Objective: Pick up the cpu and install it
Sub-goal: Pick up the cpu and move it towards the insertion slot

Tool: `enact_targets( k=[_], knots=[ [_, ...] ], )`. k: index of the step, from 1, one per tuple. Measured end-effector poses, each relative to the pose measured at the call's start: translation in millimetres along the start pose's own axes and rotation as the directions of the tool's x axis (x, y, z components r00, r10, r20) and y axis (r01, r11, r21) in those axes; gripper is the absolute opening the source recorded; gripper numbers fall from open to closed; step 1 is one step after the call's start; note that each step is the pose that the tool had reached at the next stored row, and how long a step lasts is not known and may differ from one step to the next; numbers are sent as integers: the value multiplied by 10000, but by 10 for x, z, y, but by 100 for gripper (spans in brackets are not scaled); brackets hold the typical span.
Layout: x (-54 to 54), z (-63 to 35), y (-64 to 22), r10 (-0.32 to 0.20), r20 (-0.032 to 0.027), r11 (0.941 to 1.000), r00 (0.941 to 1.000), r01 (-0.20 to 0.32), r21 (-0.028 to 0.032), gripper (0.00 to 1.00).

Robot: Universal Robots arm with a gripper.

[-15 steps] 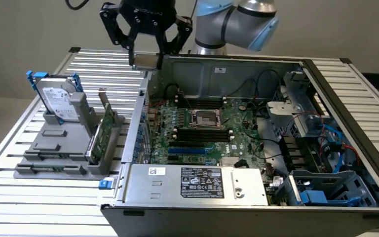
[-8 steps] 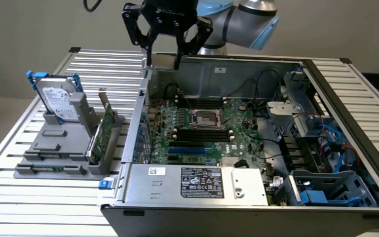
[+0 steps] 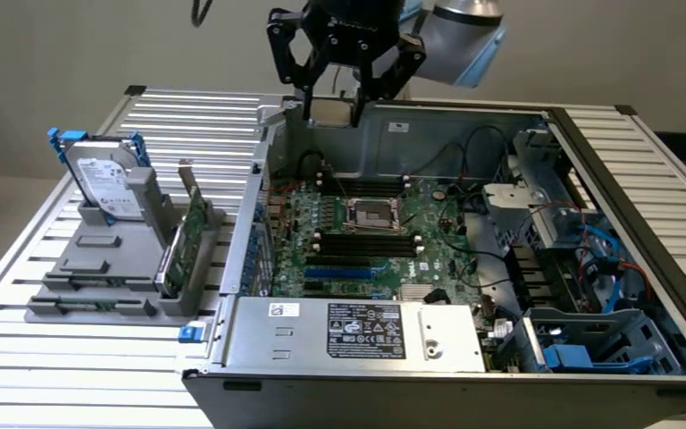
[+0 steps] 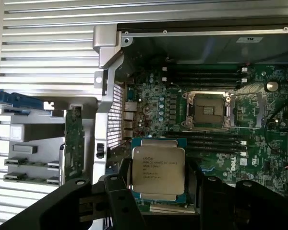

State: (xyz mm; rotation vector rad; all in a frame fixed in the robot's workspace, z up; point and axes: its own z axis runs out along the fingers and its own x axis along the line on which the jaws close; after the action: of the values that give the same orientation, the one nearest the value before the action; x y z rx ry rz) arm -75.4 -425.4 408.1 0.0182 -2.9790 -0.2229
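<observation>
Firmly, the cpu [image 4: 158, 167] is clamped between the two black fingers [image 4: 116, 197] of the gripper [image 3: 340, 100]. The fingers are closed on opposite edges of the chip, so its silver top with printed lettering is kept flat and turned toward the wrist camera. This edge grip is judged to leave the underside free for seating.

The chip is carried in the air, touched by nothing but the fingers, above the inside of the open computer case [image 3: 463, 121]. The case is laid on its side on the slatted worktop [image 3: 33, 375]. Inside it the motherboard [image 3: 355, 255] is exposed. The socket [image 4: 207, 109], a metal-framed square with a dark centre, is seen empty and well apart from the chip, so the install is not yet done.

Near the worktop's edge at the exterior view's left, a grey rack [image 3: 93, 268] is set. A hard drive [image 3: 107, 183] in a blue bracket is stood upright in it, with a green card [image 3: 188, 241] beside it.

The cpu's underside is hidden. The spots where the pads meet its edges are covered by the finger bodies. The socket's contacts and the state of its latch cannot be made out. The arm is cut off at the exterior view's upper edge.
</observation>
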Motion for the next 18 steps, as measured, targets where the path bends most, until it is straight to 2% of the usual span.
enact_targets(
  k=[7,11,18],
  knots=[
    [-273,91,89,1,-1,10000,10000,-1,4,55],
    [-365,156,119,16,1,10000,10000,-16,2,55],
    [-475,287,124,245,35,9997,9997,-244,-33,55]
  ],
)
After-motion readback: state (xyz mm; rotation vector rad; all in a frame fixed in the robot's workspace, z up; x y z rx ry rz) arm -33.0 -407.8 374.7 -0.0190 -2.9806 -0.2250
